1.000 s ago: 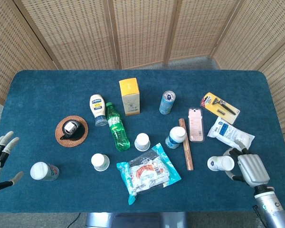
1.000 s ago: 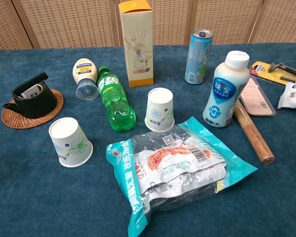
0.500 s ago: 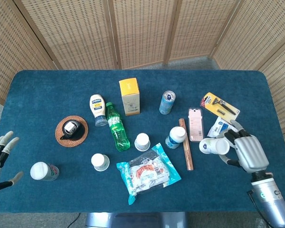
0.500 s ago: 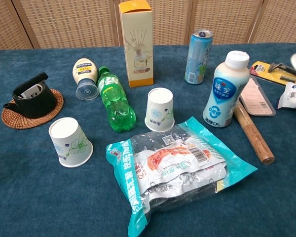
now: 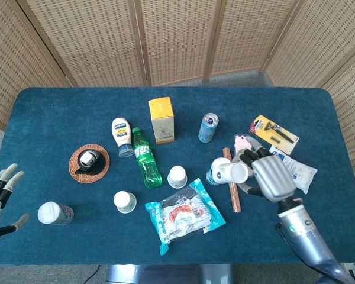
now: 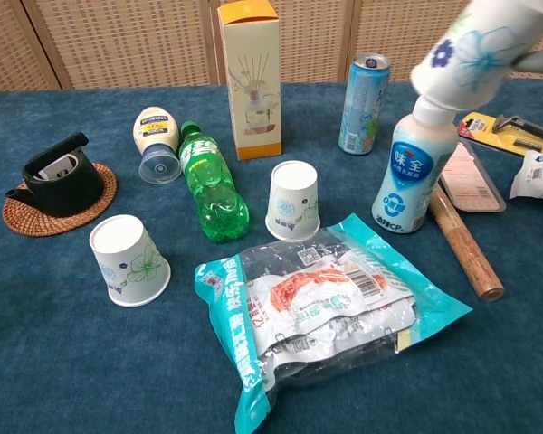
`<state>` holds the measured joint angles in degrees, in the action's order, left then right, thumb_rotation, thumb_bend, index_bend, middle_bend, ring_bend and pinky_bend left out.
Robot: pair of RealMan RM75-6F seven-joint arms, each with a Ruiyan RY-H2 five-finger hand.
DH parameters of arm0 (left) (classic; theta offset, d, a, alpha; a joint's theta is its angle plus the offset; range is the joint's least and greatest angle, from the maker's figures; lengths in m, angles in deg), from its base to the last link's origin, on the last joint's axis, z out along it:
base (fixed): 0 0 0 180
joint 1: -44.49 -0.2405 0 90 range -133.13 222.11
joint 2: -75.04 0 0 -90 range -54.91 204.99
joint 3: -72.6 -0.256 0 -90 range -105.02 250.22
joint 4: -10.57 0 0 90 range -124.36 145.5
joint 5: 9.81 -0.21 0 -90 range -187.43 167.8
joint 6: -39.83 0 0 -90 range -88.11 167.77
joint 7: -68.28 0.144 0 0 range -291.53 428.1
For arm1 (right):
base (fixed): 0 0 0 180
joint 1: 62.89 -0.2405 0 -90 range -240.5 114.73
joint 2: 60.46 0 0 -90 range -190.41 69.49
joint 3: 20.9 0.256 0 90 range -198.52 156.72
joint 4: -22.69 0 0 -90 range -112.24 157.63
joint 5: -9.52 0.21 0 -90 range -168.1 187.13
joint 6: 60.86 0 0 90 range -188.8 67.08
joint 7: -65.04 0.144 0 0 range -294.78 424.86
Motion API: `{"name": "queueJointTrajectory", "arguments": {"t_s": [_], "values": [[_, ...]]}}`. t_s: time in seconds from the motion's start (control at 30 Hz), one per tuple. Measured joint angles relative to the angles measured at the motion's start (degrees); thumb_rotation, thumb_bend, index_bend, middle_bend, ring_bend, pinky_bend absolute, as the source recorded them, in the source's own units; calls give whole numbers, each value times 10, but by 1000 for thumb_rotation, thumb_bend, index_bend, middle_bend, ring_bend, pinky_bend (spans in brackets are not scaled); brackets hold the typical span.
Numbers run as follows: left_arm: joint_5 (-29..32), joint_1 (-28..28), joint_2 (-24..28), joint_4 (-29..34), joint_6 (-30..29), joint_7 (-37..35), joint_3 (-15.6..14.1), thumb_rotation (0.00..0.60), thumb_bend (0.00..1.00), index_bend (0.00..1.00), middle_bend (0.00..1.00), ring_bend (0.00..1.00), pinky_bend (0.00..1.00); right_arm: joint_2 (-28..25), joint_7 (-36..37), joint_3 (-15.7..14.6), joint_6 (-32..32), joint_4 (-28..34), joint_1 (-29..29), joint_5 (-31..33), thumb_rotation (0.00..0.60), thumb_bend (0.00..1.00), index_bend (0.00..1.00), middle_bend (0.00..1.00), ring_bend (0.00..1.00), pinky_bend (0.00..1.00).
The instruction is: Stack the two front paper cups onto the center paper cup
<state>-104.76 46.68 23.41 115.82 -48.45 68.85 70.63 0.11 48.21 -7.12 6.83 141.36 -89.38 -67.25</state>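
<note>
The right hand (image 5: 271,178) is gripping a white paper cup w/ blue flower print (image 5: 232,172), held tilted on its side above the table, just over the white-capped blue-label milk drink bottle (image 6: 408,170). In chest view the cup's rim end is hanging right by the bottle cap.

The center white paper cup (image 5: 177,176) is standing upside down between the green plastic soda bottle (image 5: 145,157) and the milk bottle, just behind the clear-and-teal snack bag (image 5: 184,215).

Another front paper cup (image 5: 124,202) is sitting upside down, left of the snack bag, apart from the center cup.

The left hand (image 5: 0,195) is hovering at the table's left edge, fingers spread wide, holding nothing. A white-lidded round container (image 5: 54,213) is standing near it.
</note>
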Motion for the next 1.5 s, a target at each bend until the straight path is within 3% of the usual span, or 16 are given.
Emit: {"name": "queueJointTrajectory", "arguments": {"t_s": [0.43,0.77,1.5], "values": [[2,0,4,-1,-1,-10,1,600,272,49,0,0,87,80,-122,14,-37,16,-85,67,600,376,406,364,96,377],[4,1,4,-2,1,-13,1,600,272,49,0,0,87,138,-199,18,-66,-19,-158,144,600,375,407,364,96,377],[9,3,1,-4,9,-12,1,600,273,49,0,0,87,170,-240,-4,-86,-106,-226,222,600,376,408,364,96,382]]}}
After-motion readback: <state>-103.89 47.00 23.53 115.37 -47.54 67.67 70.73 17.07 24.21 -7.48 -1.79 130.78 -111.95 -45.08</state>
